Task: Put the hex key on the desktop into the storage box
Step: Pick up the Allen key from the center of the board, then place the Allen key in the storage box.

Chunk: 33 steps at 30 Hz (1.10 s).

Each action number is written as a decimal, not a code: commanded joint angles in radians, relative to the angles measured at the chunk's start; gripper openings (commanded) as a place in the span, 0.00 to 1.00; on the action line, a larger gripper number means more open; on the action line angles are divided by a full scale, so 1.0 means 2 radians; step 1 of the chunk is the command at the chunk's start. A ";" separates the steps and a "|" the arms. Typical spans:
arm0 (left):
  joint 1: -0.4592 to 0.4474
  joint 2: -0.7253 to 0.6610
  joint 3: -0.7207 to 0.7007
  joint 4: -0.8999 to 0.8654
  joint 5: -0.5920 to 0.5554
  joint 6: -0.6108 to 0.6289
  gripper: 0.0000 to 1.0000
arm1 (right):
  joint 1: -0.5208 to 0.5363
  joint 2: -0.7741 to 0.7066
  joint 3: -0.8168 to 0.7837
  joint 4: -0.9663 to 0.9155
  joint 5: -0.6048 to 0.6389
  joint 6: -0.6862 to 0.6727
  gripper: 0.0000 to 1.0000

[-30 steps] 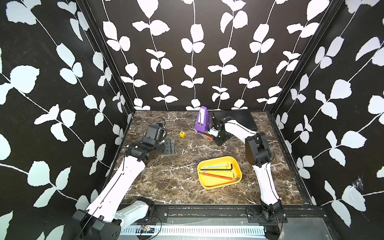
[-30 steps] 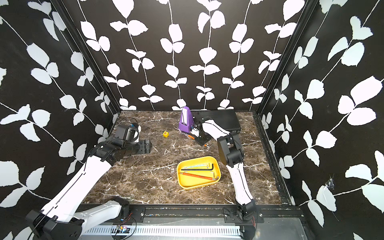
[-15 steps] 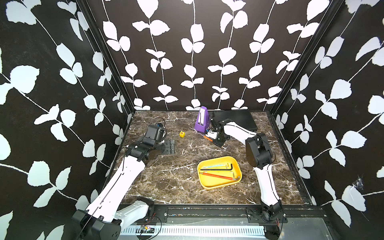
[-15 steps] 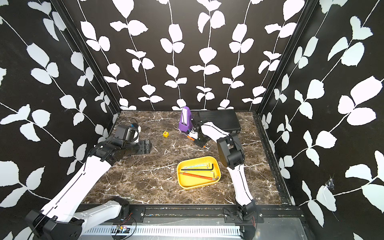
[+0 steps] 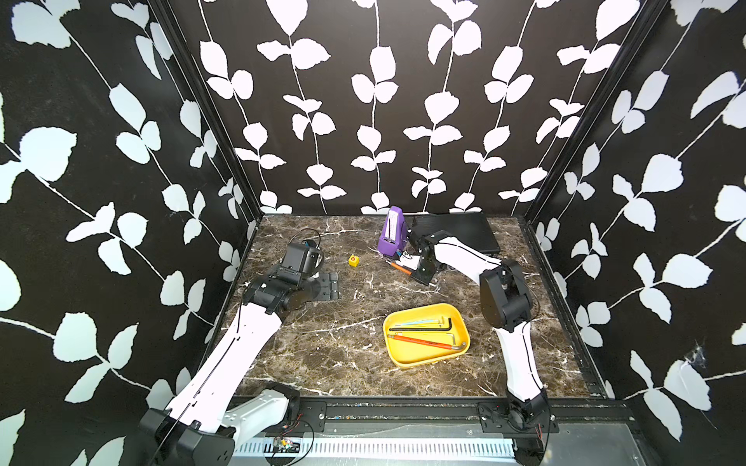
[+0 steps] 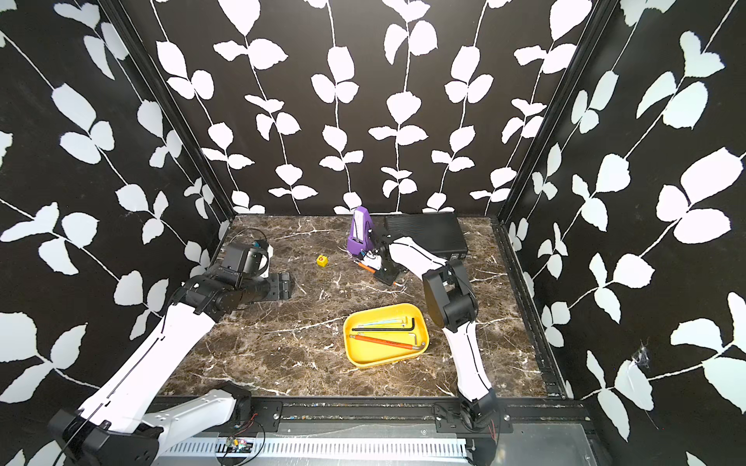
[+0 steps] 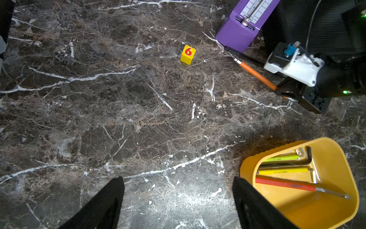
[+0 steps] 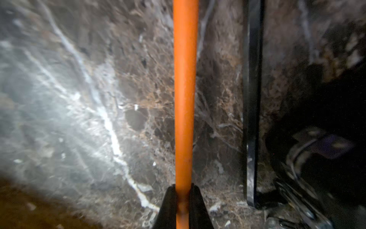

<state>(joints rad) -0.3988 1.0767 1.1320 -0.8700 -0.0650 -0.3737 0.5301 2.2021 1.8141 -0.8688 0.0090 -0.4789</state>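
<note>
An orange-sleeved hex key (image 5: 397, 267) (image 6: 365, 266) (image 7: 255, 74) (image 8: 185, 99) lies on the desktop (image 5: 323, 343) in front of the purple metronome. My right gripper (image 5: 414, 274) (image 6: 379, 273) (image 7: 285, 93) (image 8: 183, 198) is shut on its shaft, low at the tabletop. A thin black hex key (image 8: 250, 99) (image 7: 245, 56) lies beside it, along the metronome's base. The yellow storage box (image 5: 420, 363) (image 6: 375, 363) (image 7: 245, 170) sits nearer the front and holds several hex keys. At the left of the desktop my left gripper (image 5: 327, 286) (image 6: 280, 286) (image 7: 178, 182) stands open and holds nothing.
A purple metronome (image 5: 391, 234) and a black ribbed case (image 5: 456, 234) stand at the back right. A small yellow cube marked 6 (image 5: 353, 260) (image 7: 187, 54) sits between the two grippers. Patterned walls close in the left, right and back sides.
My right gripper has closed on the orange hex key and shifted slightly towards the metronome. The left arm has stayed still.
</note>
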 commanded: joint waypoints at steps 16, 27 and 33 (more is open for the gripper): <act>-0.002 -0.024 -0.007 0.026 -0.001 0.007 0.87 | 0.071 -0.324 -0.228 -0.026 0.007 -0.099 0.00; -0.002 -0.038 -0.018 0.030 -0.003 0.003 0.87 | 0.141 -0.387 -0.326 -0.082 0.035 -0.120 0.00; -0.002 -0.042 -0.021 0.028 -0.002 0.000 0.87 | 0.166 -0.369 -0.341 -0.074 0.044 -0.112 0.00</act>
<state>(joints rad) -0.3988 1.0134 1.1053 -0.8238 -0.0681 -0.3698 0.8463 1.4490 1.1568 -1.0191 0.0746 -0.7090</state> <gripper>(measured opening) 0.868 0.111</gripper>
